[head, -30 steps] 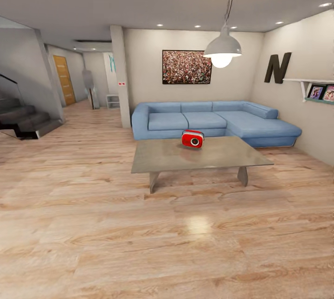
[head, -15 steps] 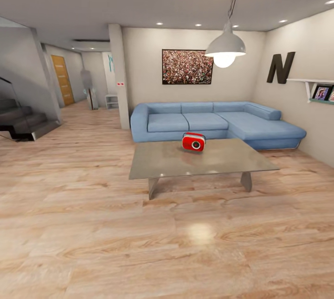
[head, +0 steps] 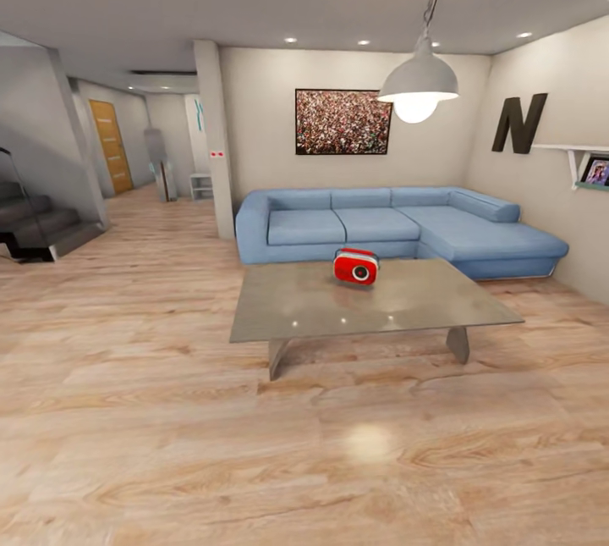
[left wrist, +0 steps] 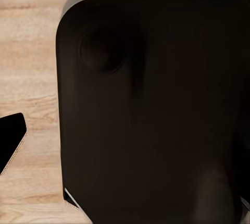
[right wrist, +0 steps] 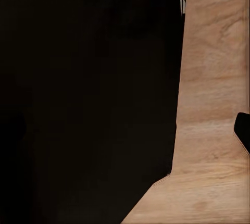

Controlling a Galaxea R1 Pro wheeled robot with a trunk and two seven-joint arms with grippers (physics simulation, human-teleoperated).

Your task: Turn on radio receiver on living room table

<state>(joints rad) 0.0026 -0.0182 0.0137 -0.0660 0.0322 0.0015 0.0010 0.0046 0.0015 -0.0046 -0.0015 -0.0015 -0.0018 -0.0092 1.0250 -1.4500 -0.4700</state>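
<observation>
Radio (head: 355, 266), red with pale trim and a dark round dial, sits on the far half of the table (head: 296, 309), a little right of its middle, with its face turned toward the near left. The table has a glossy grey-brown top and angled legs, and it stands on a light wood floor (head: 254, 444) with open floor in front of it and nothing on that floor. Just behind the table runs a blue L-shaped sofa (head: 372, 224), with its long part at the right. Above the sofa hangs a crowd picture (head: 342, 121), and a white lamp (head: 419, 85) hangs over the table's far right. On the right wall are a dark letter N (head: 518, 124) and a shelf (head: 575, 157) with photos. At far left are stairs (head: 34, 224) and a hallway with a wooden door (head: 112, 146). Both wrist views show a large dark body of the robot close up, with floor planks beside it. How far either gripper is open cannot be told, nor whether either holds anything.
</observation>
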